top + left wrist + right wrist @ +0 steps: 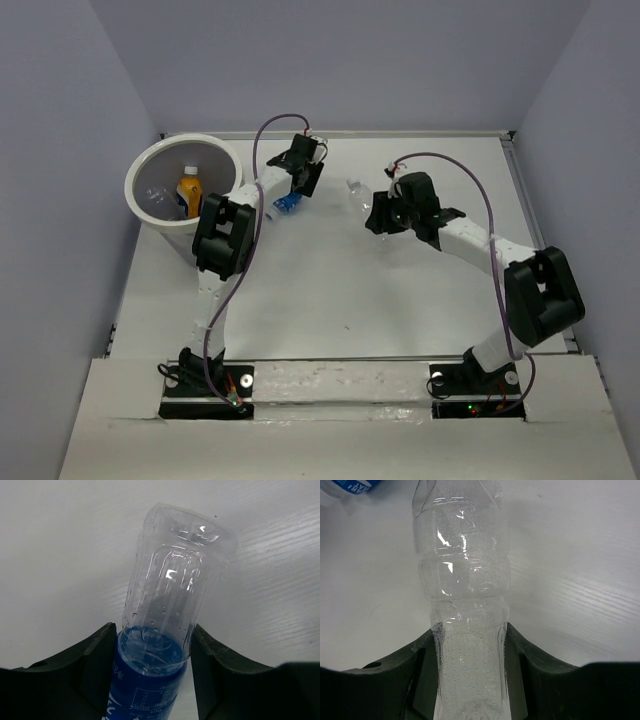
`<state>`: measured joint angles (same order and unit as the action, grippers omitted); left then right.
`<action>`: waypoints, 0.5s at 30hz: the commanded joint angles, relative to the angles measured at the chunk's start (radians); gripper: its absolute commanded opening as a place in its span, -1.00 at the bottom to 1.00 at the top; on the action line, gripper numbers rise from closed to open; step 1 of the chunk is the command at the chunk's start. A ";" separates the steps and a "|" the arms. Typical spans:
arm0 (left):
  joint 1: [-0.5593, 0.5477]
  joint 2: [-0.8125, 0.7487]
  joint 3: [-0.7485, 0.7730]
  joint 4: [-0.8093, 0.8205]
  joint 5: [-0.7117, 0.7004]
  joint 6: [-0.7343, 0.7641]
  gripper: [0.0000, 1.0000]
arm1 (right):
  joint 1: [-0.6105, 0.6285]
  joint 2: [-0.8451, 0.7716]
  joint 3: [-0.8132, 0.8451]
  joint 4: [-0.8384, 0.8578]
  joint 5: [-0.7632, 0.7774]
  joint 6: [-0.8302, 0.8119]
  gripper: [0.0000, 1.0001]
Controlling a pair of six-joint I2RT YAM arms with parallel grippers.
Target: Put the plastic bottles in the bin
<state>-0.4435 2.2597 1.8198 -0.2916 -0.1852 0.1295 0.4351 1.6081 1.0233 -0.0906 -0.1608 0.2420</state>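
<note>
My left gripper (296,192) is shut on the clear bottle with a blue label (287,205), just right of the white round bin (150,166). In the left wrist view the fingers (95,655) grip this bottle (165,605) at the top of its label. My right gripper (380,212) is shut on a clear unlabelled bottle (358,195) at the table's middle back. In the right wrist view the fingers (530,655) squeeze its narrow part (465,595). An orange-yellow bottle (189,190) stands inside the bin. No red-capped bottle is in view.
The blue-label bottle also shows at the top left of the right wrist view (352,485), close to the clear bottle. Grey walls enclose the white table (330,290) on three sides. Purple cables loop over both arms.
</note>
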 commanded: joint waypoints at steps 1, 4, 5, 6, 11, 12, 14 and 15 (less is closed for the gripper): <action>-0.011 -0.083 0.001 -0.018 0.119 -0.048 0.07 | 0.007 -0.149 -0.032 -0.012 0.076 0.011 -0.50; -0.034 -0.187 -0.025 0.026 0.171 -0.100 0.06 | 0.007 -0.246 -0.046 -0.047 0.101 0.008 -0.50; -0.038 -0.219 -0.028 0.037 0.181 -0.111 0.05 | 0.007 -0.272 -0.051 -0.057 0.107 0.008 -0.50; -0.050 -0.288 -0.037 0.049 0.181 -0.132 0.00 | 0.007 -0.324 -0.057 -0.067 0.107 0.005 -0.51; -0.067 -0.531 -0.074 0.150 0.259 -0.247 -0.01 | 0.007 -0.476 -0.104 -0.067 0.018 0.013 -0.60; -0.070 -0.622 -0.101 0.169 0.263 -0.261 -0.01 | 0.007 -0.496 -0.123 -0.054 -0.003 0.014 -0.60; -0.070 -0.762 -0.140 0.221 0.248 -0.296 0.00 | 0.007 -0.555 -0.141 -0.034 -0.040 0.028 -0.59; -0.069 -0.805 -0.181 0.232 0.233 -0.304 0.01 | 0.007 -0.574 -0.158 -0.011 -0.045 0.039 -0.59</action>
<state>-0.5209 1.7527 1.7039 -0.2222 0.0380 -0.0788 0.4351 1.1065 0.9104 -0.1558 -0.1349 0.2550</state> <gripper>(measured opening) 0.647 0.528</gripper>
